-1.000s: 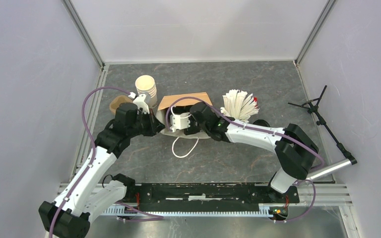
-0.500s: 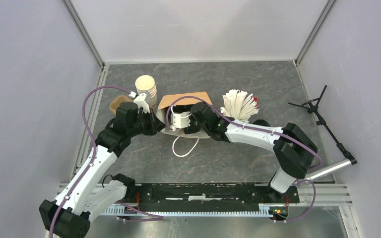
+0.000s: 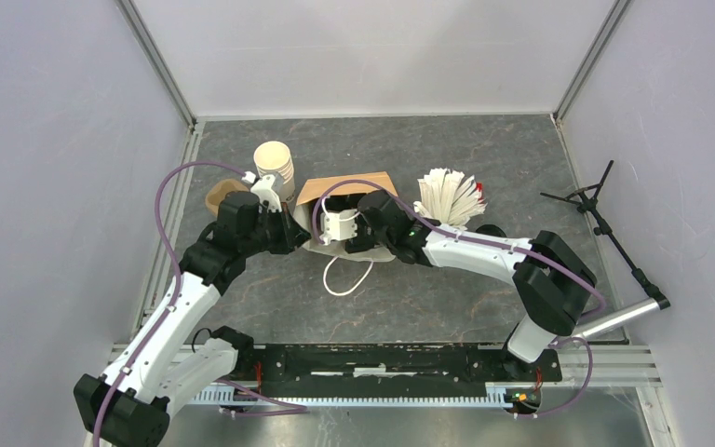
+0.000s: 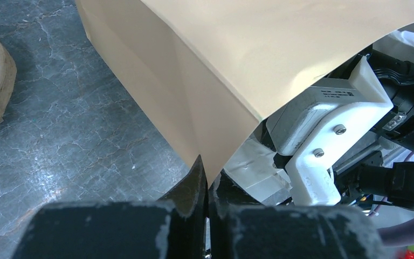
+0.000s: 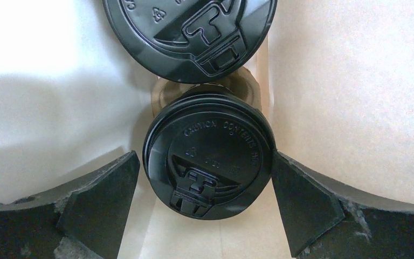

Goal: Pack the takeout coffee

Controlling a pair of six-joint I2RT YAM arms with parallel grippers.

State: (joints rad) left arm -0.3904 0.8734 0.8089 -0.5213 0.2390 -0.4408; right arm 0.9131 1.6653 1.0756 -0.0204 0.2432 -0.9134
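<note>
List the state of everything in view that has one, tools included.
bag: mouth held open.
near cup: lid on, in the bag.
far cup: lid on, in the bag.
left tool: shut on the bag edge.
right tool: open inside the bag, a finger each side of the near cup.
cup stack: upright, no lids.

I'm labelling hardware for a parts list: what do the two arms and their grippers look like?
Both the left arm and right arm have white links with black joints, and a purple cable loops along each. The left gripper and right gripper have black wedge-shaped fingers with scuffed edges. The wrist camera mounts are white.
</note>
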